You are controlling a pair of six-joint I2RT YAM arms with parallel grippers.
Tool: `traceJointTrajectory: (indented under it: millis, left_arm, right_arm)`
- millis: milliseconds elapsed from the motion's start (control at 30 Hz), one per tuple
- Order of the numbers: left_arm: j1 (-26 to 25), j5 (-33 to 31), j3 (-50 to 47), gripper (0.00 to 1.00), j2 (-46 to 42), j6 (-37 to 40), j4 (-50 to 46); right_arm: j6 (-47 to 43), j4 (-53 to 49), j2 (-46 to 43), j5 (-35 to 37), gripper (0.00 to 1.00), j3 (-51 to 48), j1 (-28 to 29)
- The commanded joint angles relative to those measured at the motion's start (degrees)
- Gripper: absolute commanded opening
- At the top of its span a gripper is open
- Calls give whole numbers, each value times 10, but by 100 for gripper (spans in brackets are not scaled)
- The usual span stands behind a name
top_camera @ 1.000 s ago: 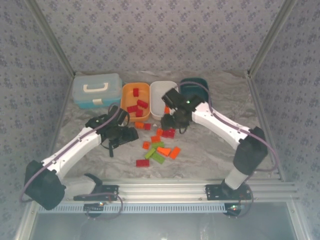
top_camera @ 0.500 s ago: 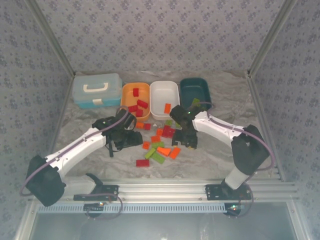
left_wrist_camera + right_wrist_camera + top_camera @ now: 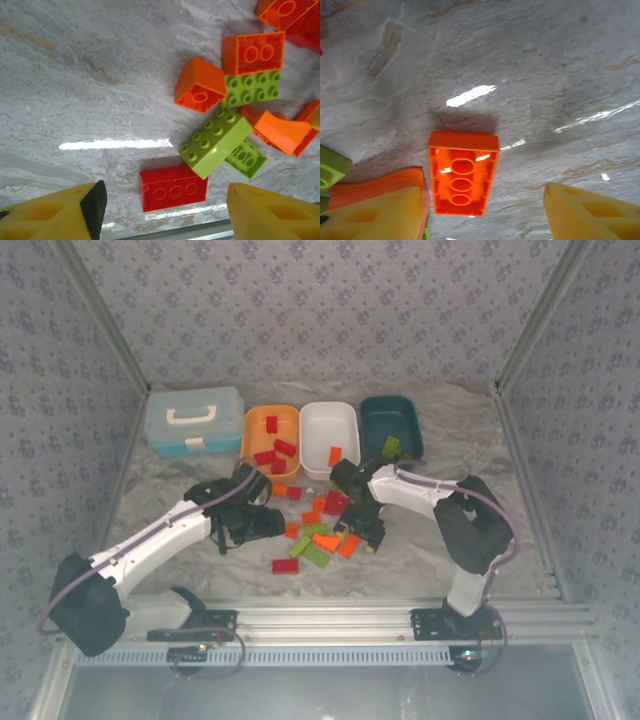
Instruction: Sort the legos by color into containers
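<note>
Right gripper (image 3: pixel 362 533): hangs low over the loose legos (image 3: pixel 322 532) on the table (image 3: pixel 410 565), just nearer than the white tray (image 3: pixel 328 410); jaws apart, nothing held. Frames an upturned orange brick (image 3: pixel 463 172) lying flat between the yellow fingers (image 3: pixel 380 215), clear of both; presumably lined up that way for a grip across the narrow sides.

Left gripper (image 3: pixel 163 200): hovers at the pile's left edge, nearer than and left of the white tray; jaws likewise apart and empty. Looks down on a red brick (image 3: pixel 173 188), close beside a lime brick (image 3: pixel 216 142) but with open table to its left, and so, by judgement, the easiest pick on that side.

Trays: stand in one row at the far side, touching or nearly so, probably for reach by either arm.
- Orange tray (image 3: pixel 250 430), just left of the white tray: holds red bricks (image 3: pixel 272 450).
- White tray: holds one orange lego (image 3: pixel 334 455).
- Teal tray (image 3: pixel 392 403), just right of the white tray: holds one lime lego (image 3: pixel 391 447).

Hence, apparently, one colour per tray, with most of the sorting not yet done.

Blue case (image 3: pixel 193 420), left of the white tray beyond the orange one: lid down, by judgement no part in the sort.

No brand, label or lettering legible anywhere; studs too blurred to show any mark.
</note>
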Motion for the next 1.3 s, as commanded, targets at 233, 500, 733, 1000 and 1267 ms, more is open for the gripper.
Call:
traceJointTrajectory:
  millis: [233, 500, 733, 1000, 1267]
  left_arm:
    - [-5, -1, -18, 67, -66, 2, -22]
    - [-5, 21, -35, 68, -82, 15, -20]
    - [-5, 135, -69, 70, -82, 53, 56]
    - [36, 164, -127, 76, -186, -11, 151]
    - [68, 162, -156, 77, -225, -76, 202]
  right_arm:
    - [57, 77, 19, -14, 66, -43, 1]
    - [78, 108, -6, -16, 61, -107, -1]
    - [82, 103, 7, 2, 45, -97, 4]
    - [66, 80, -11, 27, 33, -79, 5]
    - [-6, -21, -60, 108, 30, 29, 10]
